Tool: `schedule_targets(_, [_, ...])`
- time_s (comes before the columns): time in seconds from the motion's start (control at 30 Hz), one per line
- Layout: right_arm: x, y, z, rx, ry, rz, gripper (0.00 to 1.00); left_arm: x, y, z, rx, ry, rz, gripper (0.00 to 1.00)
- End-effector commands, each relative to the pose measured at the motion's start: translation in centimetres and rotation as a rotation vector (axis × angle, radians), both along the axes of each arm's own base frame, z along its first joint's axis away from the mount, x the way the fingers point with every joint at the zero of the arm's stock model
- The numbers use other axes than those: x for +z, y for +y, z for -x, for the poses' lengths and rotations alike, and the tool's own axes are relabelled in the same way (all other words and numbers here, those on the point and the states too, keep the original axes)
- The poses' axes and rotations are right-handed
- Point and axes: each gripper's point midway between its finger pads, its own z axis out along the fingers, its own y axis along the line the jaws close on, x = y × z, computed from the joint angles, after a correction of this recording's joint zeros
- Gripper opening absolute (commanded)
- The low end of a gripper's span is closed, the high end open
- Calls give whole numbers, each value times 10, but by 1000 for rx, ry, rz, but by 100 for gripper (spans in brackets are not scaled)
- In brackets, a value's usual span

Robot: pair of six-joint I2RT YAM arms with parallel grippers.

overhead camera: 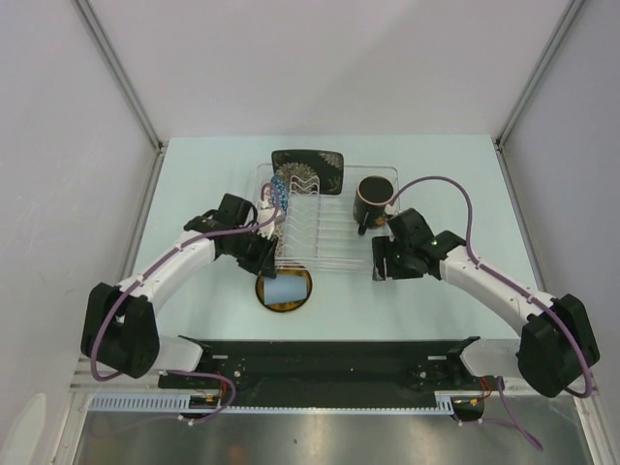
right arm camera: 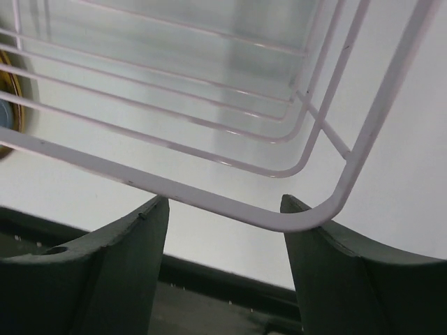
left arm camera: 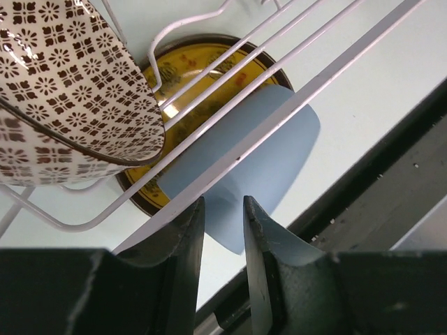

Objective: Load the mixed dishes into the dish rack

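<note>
The table (overhead camera: 436, 291) carries the dish rack (overhead camera: 334, 237) at its middle, and most of the load is already at the rack. The black floral square plate (overhead camera: 310, 167) stands on edge at the far end, though I cannot tell whether it sits inside the rim or just behind it. The blue patterned bowl (overhead camera: 279, 192) leans among the wires on the left side, and the beige patterned bowl (left arm camera: 63, 91) is tilted in the wires close to my left claw. The small yellow dark-rimmed plate (overhead camera: 263, 293) lies flat on the table, touching or partly under the rack's near edge. The red-inside dark mug (overhead camera: 371, 199) appears to sit in the far right corner. The pale blue cup (overhead camera: 289, 289) lies on its side on the yellow plate, outside the rack. My left claw (left arm camera: 222, 202) is at the rack's near left corner, jaws narrow, with the rim running right up to them; I cannot tell if they pinch it. My right claw (right arm camera: 225, 202) is spread wide around the near right corner wire, holding nothing. I judge this to be a bracing or shifting of the rack before the last two dishes go in. Next, one claw needs to reach the cup, and the plate beneath must stay put.
</note>
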Motion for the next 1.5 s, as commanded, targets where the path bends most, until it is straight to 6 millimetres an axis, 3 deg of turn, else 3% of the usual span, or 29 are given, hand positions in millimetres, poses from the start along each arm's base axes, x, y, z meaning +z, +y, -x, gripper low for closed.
schedule_targets(0.0, [15,7,-59,-62,-195,-53,70,8,-4,-46,11,-151,-20,34])
schedule_targets(0.2, [19,13,-72,-59,-222,-85,70,18,-3,-80,47,-195,-27,33])
schedule_targets(0.33, [28,13,-66,-55,-225,-95,73,24,6,-87,54,-192,-47,32])
schedule_targets(0.43, [33,5,-54,-57,-218,-74,80,32,17,-67,28,-162,-33,32])
schedule_targets(0.57, [39,-1,-42,-49,-223,-49,88,43,26,-26,-55,-118,34,33])
schedule_targets(0.73, [43,-7,-36,-55,-229,-30,90,34,17,8,-107,-8,114,33])
schedule_targets(1.03, [52,-15,-31,-77,-256,-17,93,21,5,10,-71,162,171,33])
schedule_targets(1.13, [53,-20,-28,-81,-260,-1,100,15,2,6,-36,178,185,34])
schedule_targets(1.27, [54,-24,-24,-81,-257,8,100,10,2,6,8,185,202,35])
schedule_targets(1.47, [56,-24,-21,-66,-260,16,100,21,12,-7,79,132,253,37])
